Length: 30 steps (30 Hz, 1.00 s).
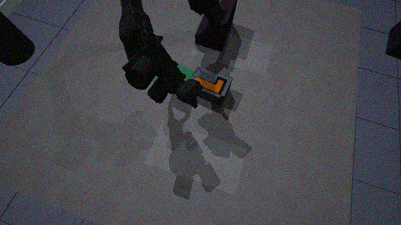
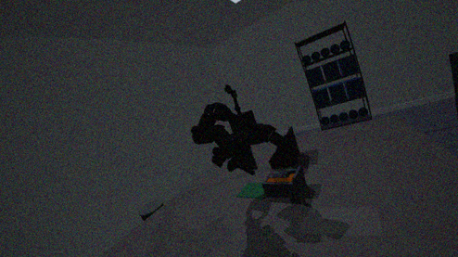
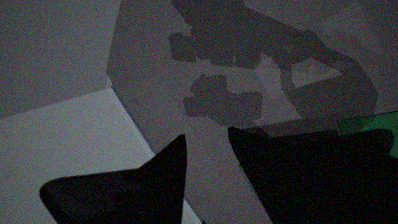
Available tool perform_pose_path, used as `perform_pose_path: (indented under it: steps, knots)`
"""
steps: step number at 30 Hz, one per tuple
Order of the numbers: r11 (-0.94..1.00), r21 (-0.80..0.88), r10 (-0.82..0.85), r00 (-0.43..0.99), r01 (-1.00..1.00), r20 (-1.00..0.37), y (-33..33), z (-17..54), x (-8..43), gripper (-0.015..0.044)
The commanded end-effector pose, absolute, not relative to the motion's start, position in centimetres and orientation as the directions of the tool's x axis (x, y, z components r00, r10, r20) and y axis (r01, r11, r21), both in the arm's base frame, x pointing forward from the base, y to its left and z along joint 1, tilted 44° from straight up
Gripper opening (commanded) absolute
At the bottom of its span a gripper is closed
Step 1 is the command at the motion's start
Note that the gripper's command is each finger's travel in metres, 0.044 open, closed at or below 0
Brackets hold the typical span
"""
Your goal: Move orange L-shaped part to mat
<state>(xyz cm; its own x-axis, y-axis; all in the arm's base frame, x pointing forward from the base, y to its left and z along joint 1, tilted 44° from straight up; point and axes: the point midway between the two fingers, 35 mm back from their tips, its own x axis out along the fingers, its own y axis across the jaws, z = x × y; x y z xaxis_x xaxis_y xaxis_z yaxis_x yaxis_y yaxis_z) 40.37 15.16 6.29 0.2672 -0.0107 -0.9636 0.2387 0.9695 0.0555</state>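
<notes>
Although the gripper is parted and nothing is clamped | part may be jammed if its wrong end is pressed

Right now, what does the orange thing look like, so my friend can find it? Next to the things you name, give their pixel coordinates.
Find the black robot arm [image 1: 139,28] [image 2: 243,123], then the small grey tray [image 1: 228,87] [image 2: 275,188] low down near its base. Sitting in the tray's top is the orange part [image 1: 211,85] [image 2: 282,180], shaped like a letter L. The mat [image 1: 186,72] [image 2: 251,190] beside the tray is green.
</notes>
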Motion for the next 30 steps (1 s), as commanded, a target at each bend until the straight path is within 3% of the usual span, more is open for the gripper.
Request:
perform_pose_path:
  steps: [1, 5, 9, 30]
  knots:
    - [0.963, -0.179, -0.208, 0.133, 0.203, -0.969, 16.7, 1.5, 35.3, 0.0180]
    - [0.883, -0.461, -0.468, 0.082, 0.091, -0.880, 17.4, -2.0, 29.3, 0.0180]
    - [0.748, -0.664, -0.656, 0.136, -0.011, -0.742, 17.1, -3.5, 25.3, 0.0180]
    - [0.738, -0.674, -0.666, 0.142, -0.015, -0.732, 11.9, -9.1, 26.2, 0.0180]
